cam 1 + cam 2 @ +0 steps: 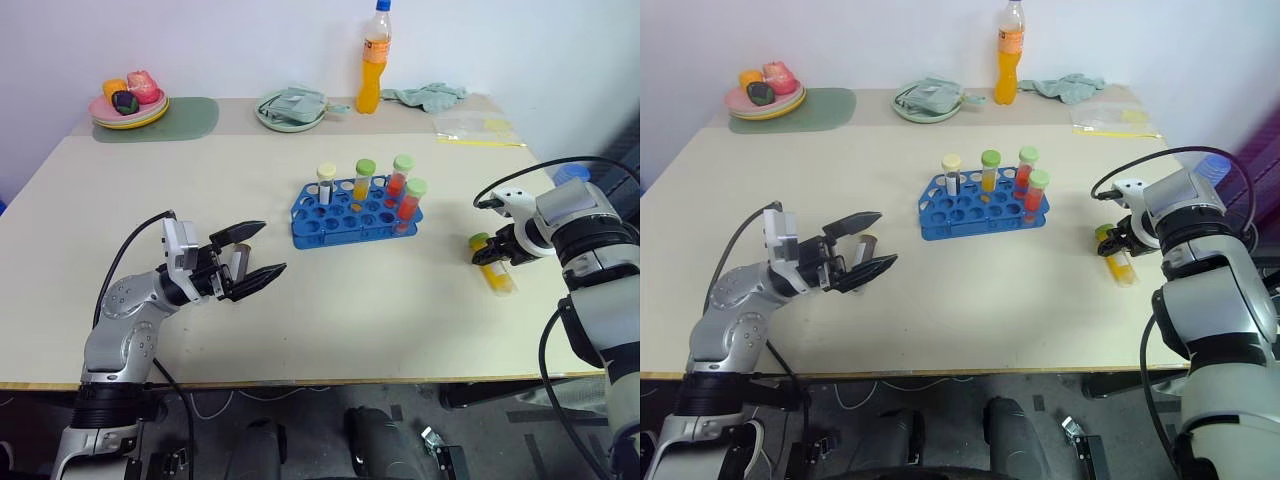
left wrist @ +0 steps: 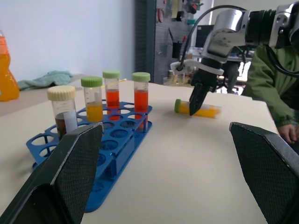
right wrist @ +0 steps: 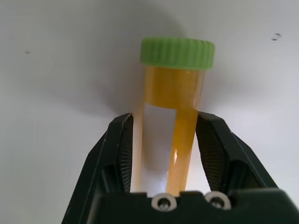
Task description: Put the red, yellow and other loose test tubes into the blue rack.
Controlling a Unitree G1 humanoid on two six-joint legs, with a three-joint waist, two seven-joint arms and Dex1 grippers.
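Note:
The blue rack (image 1: 332, 233) stands mid-table. Upright in it are a cream-capped tube (image 1: 326, 181), a yellow tube (image 1: 364, 178) and two red tubes (image 1: 401, 173) (image 1: 410, 200), all three with green caps. Another yellow test tube (image 1: 497, 276) with a green cap lies on the table to the rack's right. My right gripper (image 1: 492, 256) points down onto it. In the right wrist view the fingers (image 3: 120, 144) stand either side of this tube (image 3: 173, 93), not yet gripping it. My left gripper (image 1: 270, 248) hovers open and empty, left of the rack and nearer the front edge.
Along the back stand an orange drink bottle (image 1: 373, 60), a green plate with a cloth (image 1: 290, 108), a stack of plates with toy food (image 1: 128, 100) on a green mat (image 1: 190, 120), another cloth (image 1: 428, 95) and a plastic bag (image 1: 475, 128). A person in a green jacket (image 2: 266, 79) sits beyond the right side.

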